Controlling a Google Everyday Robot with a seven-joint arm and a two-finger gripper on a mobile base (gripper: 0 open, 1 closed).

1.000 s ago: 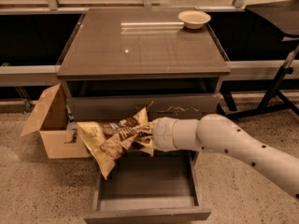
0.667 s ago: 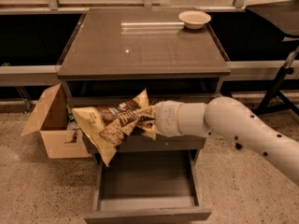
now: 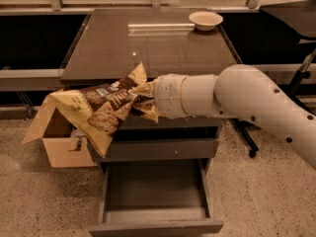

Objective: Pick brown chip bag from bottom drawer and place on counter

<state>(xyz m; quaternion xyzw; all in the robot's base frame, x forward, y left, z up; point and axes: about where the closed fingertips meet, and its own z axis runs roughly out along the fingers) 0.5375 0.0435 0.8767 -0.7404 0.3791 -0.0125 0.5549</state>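
Grey-brown and glossy, the counter [image 3: 148, 53] fills the upper middle of the view, its front half bare. The white arm [image 3: 256, 98] reaches in from the right at about the height of the counter's front edge. Below, the bottom drawer [image 3: 155, 227] stands pulled fully out with nothing showing inside it. The bag [image 3: 98, 110] is already out and up: it hangs in the air in front of the counter's front-left corner, crumpled, its top edge about level with the counter's surface and its lower end drooping to the left over an open cardboard box [image 3: 59, 142] on the floor. A small pale bowl [image 3: 206, 19] sits at the counter's far right, well apart from the bag. The gripper [image 3: 146, 102] is at the arm's tip, just in front of the counter's edge and buried in the bag's right end; the foil hides the fingers, but since nothing else bears the bag, I judge them closed on it. So the pick looks done. What is left is the placing: raise the bag clear of the edge, carry it over the bare counter, set it down and let go.
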